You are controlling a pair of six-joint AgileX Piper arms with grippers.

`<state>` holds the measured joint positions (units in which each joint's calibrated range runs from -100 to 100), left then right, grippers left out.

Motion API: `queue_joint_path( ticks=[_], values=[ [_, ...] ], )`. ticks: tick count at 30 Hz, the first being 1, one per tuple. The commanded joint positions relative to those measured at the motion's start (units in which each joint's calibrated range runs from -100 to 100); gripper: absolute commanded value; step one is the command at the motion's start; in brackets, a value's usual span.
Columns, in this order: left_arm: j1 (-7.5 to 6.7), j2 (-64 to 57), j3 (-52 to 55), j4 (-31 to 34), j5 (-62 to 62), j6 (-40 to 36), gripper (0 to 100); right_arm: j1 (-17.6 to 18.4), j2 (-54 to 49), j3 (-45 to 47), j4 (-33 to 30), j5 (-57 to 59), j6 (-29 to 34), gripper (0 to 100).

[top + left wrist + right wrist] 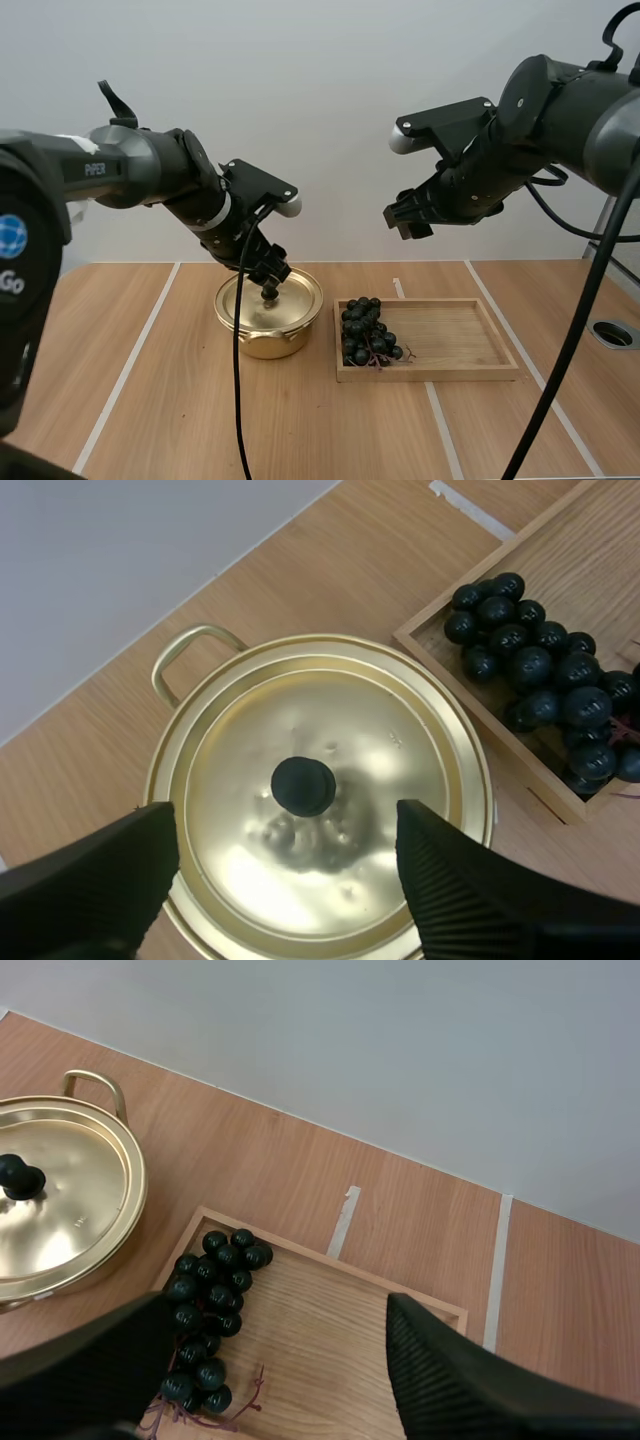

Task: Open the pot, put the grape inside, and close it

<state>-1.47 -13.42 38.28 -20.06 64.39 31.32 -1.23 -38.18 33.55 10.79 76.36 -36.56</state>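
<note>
So the gold pot (262, 343) sits on the wooden table (150, 400) with its lid (340, 730) on, flat on the rim as far as I can see. The lid's black knob (303, 785) sticks up dead centre, and one loop handle (190, 645) of the pot points off toward the wall side.

The left gripper (270, 282) is right down at that knob. From its wrist view the two ribbed fingers (95, 880) stand wide apart with the knob between them. Neither one touches it, so it's spread and gripping nothing.

Just beside the pot, on its right from where the high camera looks, there's a shallow wooden tray (450, 335). It's close to the pot, but a sliver of table shows between them. The bunch of grapes (367, 330), dark and nearly black, lies in the tray at the end closest to the pot. A bit of reddish stem (385, 355) pokes out toward the tray's front edge.

The right gripper (405, 214) hangs in the air well above the tray, touching nothing. Its wrist view looks down on the grapes and the tray past two fingers that are spread apart too, so it's unclenched with nothing in it.

A few pale tape lines (130, 365) run across the tabletop, one passing just behind the tray.
</note>
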Motion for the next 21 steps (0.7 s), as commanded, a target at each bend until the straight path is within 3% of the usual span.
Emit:
queue_joint_path(
  ticks=[1, 14, 21],
  values=[
    [-0.30, 3.32, -2.21, -0.18, -1.01, -0.62, 100, 0.06, -0.53, -0.30, 1.04, 0.88, -0.47, 100],
    [-0.46, 12.71, -6.74, -0.18, 1.74, -0.62, 100, 0.06, -0.53, -0.30, 2.19, 1.55, -0.47, 100],
    [-2.60, 14.18, -8.60, 1.04, 2.24, -1.65, 100, 0.06, -0.53, -0.30, 2.84, 3.02, -0.47, 100]
  ],
)
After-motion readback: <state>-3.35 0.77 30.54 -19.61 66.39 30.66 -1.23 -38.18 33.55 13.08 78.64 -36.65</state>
